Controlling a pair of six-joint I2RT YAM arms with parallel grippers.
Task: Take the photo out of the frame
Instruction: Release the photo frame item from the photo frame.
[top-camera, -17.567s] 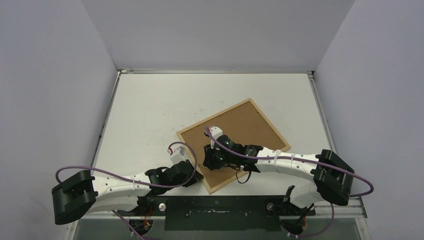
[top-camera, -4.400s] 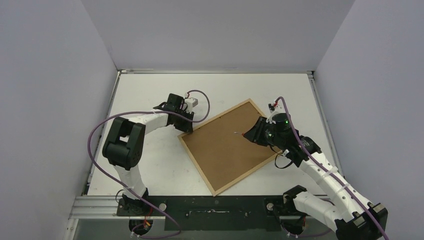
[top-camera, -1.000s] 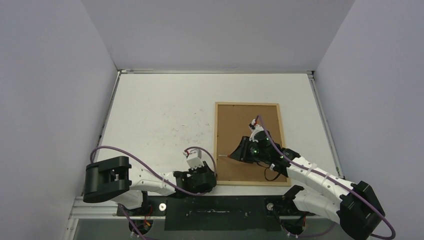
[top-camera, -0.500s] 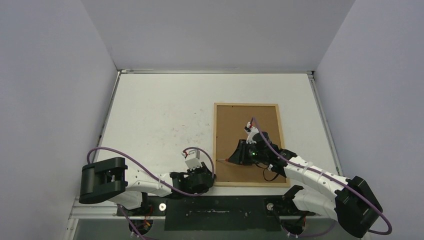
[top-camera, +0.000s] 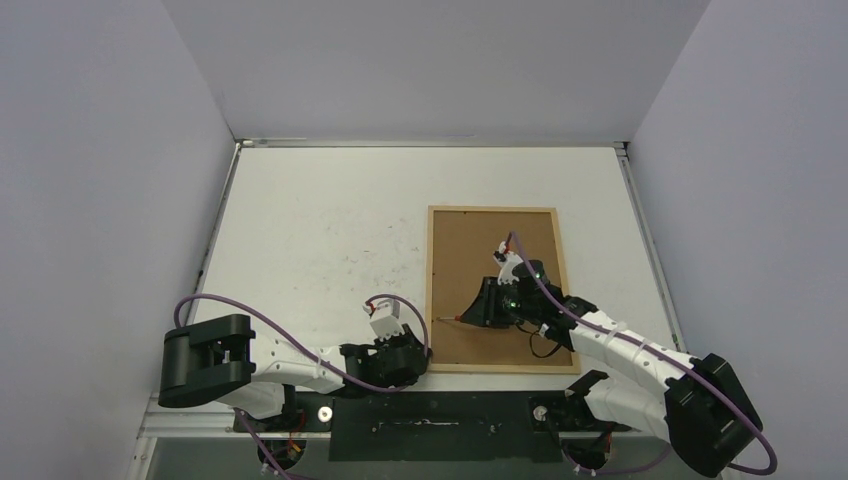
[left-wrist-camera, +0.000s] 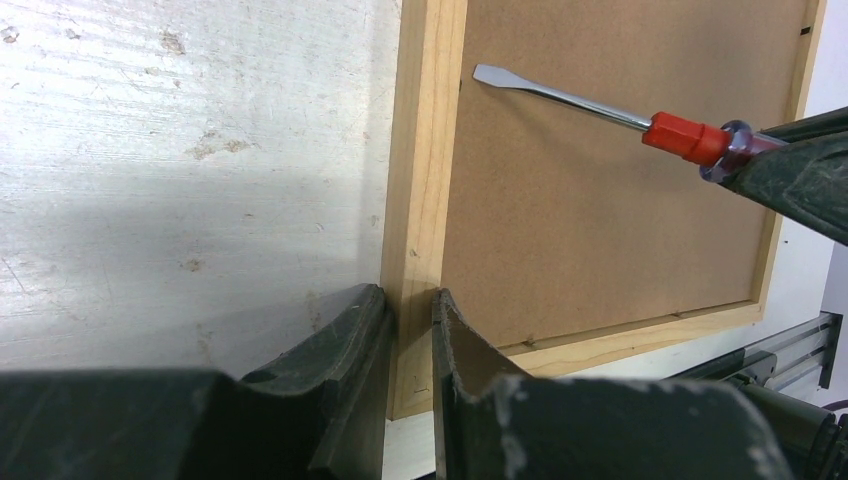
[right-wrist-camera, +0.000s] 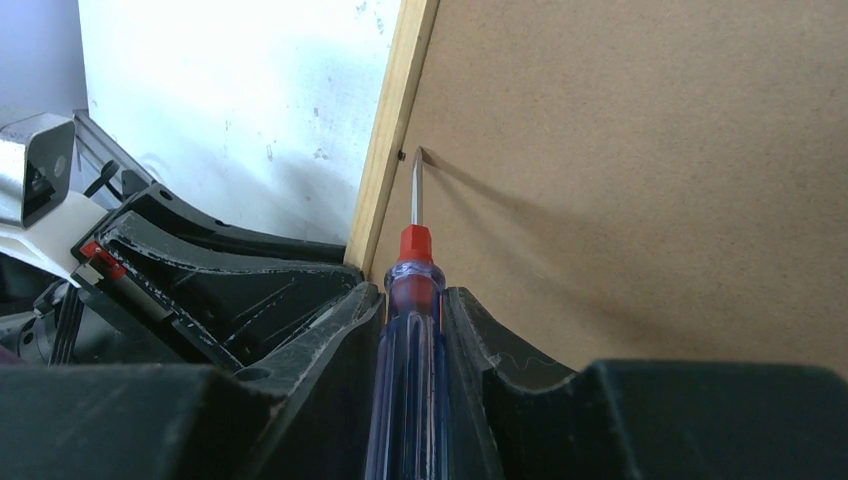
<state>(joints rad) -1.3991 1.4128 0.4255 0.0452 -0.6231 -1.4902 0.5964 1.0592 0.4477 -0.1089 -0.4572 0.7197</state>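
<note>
Lying flat on the white counter (top-camera: 320, 230), right of centre and close to the arm bases, the frame (top-camera: 431, 270) rests back side up, its long rails running away from the arms. A brown backing panel (top-camera: 495, 245) fills the light wooden moulding edge to edge.

The left arm (top-camera: 290, 365) stretches low along the near edge of the counter towards the frame's near left corner. The right arm (top-camera: 620, 345) reaches in from the near right, over the lower half of the panel.

The left fingers (left-wrist-camera: 365, 330) are closed on the frame's left rail just beyond that corner, one on the outer side and one on the panel side. The right fingers (right-wrist-camera: 350, 330) grip a screwdriver (right-wrist-camera: 408, 290) with a clear blue handle and a red collar. It points left across the panel. Its flat tip sits at the seam where the panel meets the left rail, beside a small dark mark; whether the tip touches cannot be told.
</note>
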